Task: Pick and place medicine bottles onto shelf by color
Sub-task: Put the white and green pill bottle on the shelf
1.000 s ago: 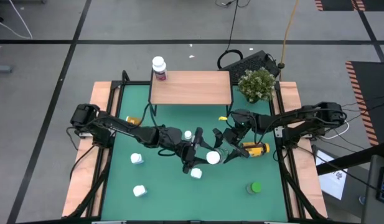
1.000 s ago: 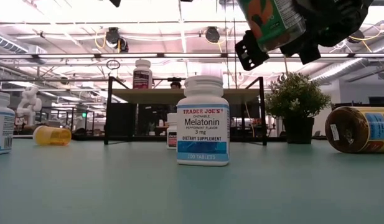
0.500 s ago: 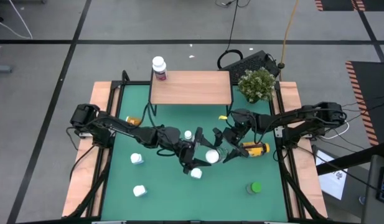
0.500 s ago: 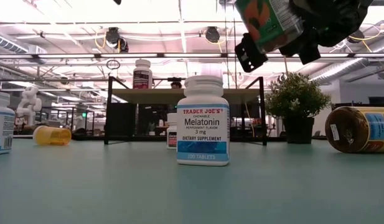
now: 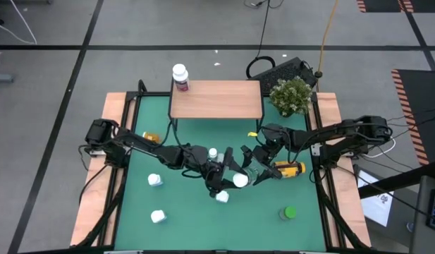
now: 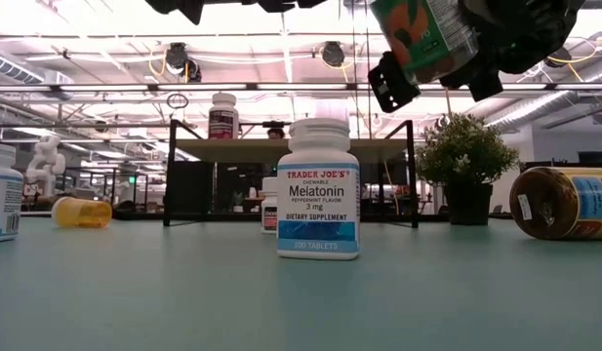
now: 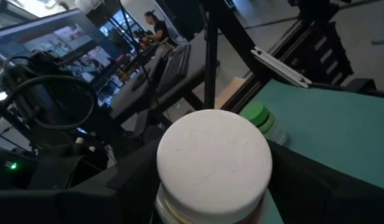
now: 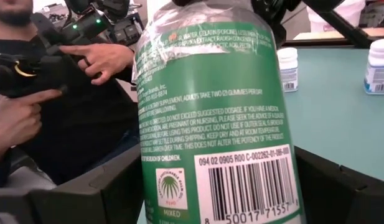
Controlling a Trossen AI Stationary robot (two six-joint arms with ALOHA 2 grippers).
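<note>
The right wrist view is showing the right gripper [image 8: 210, 186] with its jaws pinching a green-labelled bottle [image 8: 213, 106], lifted above the worktop [image 5: 189, 212] near its middle. In the high view the left gripper [image 5: 228, 169] is reaching in just beside it, its jaws spread around the white cap [image 7: 213, 155] of that same bottle; whether they are pressing on it I cannot tell. Directly below, a white melatonin bottle [image 6: 319, 190] is standing upright. A small white bottle [image 5: 213, 153] is standing just behind the jaws, between them and the shelf [image 5: 216, 99]. An amber bottle with a yellow lid [image 5: 288, 169] is lying on its side just right of the right gripper. A white-capped bottle [image 5: 180, 77] is standing on the shelf's left back corner. A potted plant [image 5: 291, 95] is sitting beside the shelf's right end. A green-capped bottle [image 5: 288, 212] is standing near the front right.
</note>
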